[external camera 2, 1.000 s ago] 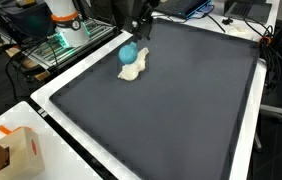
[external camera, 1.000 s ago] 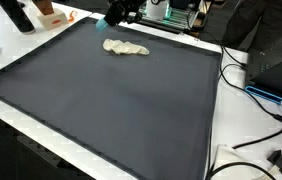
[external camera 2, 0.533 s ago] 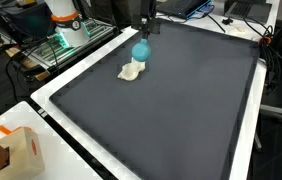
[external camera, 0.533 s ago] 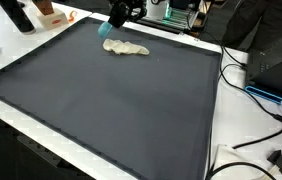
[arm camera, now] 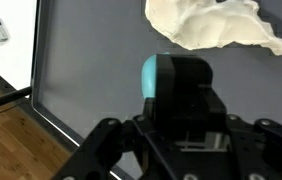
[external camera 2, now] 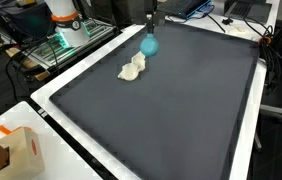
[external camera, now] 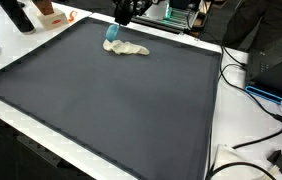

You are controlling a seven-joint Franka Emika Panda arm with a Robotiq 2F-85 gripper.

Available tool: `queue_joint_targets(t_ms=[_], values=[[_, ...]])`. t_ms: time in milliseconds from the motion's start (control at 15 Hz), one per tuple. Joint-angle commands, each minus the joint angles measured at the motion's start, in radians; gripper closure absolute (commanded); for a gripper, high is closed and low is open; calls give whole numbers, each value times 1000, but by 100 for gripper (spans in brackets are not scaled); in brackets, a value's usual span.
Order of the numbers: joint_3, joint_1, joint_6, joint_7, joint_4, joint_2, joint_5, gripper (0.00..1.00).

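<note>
Gripper (external camera 2: 150, 31) hangs above the dark mat (external camera 2: 171, 110); I see its fingers clamped on a teal object (external camera 2: 149, 45); cream cloth (external camera 2: 132, 70) lies near.

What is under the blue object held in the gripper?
Held by the gripper, the blue object hangs over the dark mat; the crumpled white cloth lies beside that spot, not under it. In the wrist view the object and the jaws cover the mat directly below.

I have the arm (external camera: 124, 8) reaching in from the far edge, wrist pointing down, and the gripper (external camera 2: 150, 33) hangs in the air with its fingers (arm camera: 186, 95) pinched shut on a blue object (external camera 2: 149, 45)
</note>
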Motion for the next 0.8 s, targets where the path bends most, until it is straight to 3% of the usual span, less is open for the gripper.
queue_joint_targets(t_ms=[0,467,733], values=[[-31,-8,113,-170,-81,-82,164,75],[-125,22,273,-564,-173,-149,611,75],[-208,73,279,-787,-200,-183,880,75]])
